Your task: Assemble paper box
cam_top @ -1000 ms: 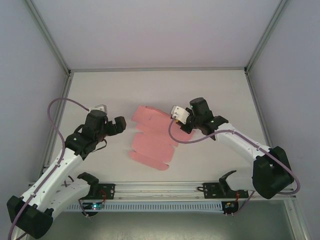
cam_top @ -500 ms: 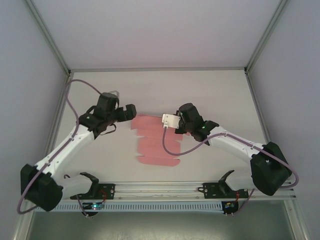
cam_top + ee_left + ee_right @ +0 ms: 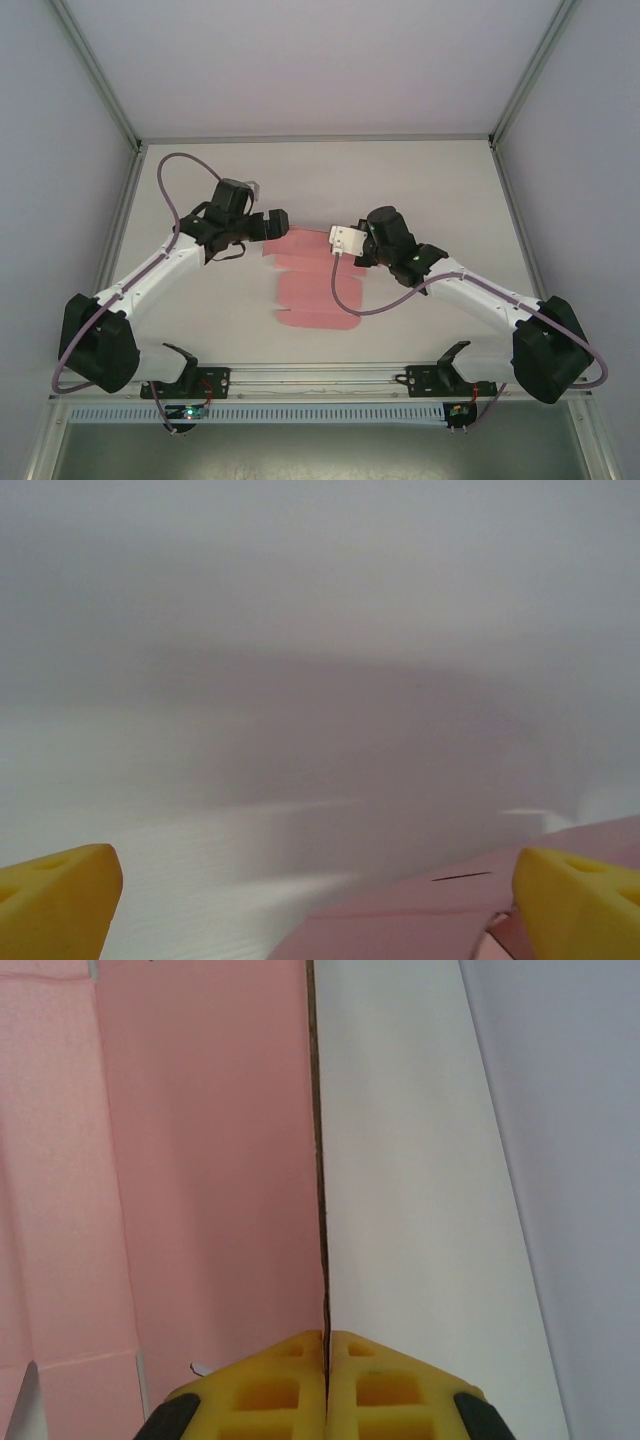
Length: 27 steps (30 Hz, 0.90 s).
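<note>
Pink die-cut card sheet, the paper box (image 3: 310,290), is held up at its far edge over the white counter (image 3: 430,190) between both arms, its long axis running near to far. At its far left corner the left tool (image 3: 272,224) hangs with yellow fingers (image 3: 60,895) spread wide. At its far right edge the right tool (image 3: 326,1345) is pinched closed on the card's rim.

Paper box (image 3: 312,285): plain pink thin card, unfolded die-cut sheet with creased panels and small flaps; far edge held up over centre of table (image 3: 450,190).
</note>
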Motion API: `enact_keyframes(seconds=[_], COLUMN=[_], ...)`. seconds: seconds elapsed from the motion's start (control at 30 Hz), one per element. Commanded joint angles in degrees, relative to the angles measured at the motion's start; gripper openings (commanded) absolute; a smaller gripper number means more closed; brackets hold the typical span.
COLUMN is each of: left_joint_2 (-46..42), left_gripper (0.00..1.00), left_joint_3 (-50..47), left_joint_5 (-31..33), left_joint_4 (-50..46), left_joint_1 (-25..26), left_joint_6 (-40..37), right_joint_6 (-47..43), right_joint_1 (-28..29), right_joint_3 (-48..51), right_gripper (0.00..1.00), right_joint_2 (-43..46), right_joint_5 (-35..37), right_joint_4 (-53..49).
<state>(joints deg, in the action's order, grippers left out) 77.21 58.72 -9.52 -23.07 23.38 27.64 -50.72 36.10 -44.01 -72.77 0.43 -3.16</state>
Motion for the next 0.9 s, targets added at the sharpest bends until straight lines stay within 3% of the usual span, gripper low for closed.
enact_keyframes(seconds=[0.0,0.33,0.53,0.87], left_joint_2=[0.45,1.36,2.22,1.78], left_gripper=[1.0,1.0,1.0,1.0], left_joint_3=[-0.93,-0.35,-1.17,-8.26], left_joint_5=[-2.66,3.11,7.21,21.12], left_joint_4=[3.03,-0.41,2.5,24.63], left_joint_1=[2.07,5.78,9.09,16.58], left_joint_6=[-2.99,-4.42,-3.77,1.76], right_joint_6=[2.18,5.18,6.97,9.15], right_joint_1=[-0.5,-1.36,-1.59,-3.09], right_joint_3=[0.81,0.42,0.34,0.19], right_gripper=[0.0,0.0,0.0,0.0], right_joint_2=[0.8,1.71,2.2,3.31], right_joint_5=[-1.9,-4.22,-7.03,-17.81], right_joint_4=[0.96,1.46,1.65,-0.88])
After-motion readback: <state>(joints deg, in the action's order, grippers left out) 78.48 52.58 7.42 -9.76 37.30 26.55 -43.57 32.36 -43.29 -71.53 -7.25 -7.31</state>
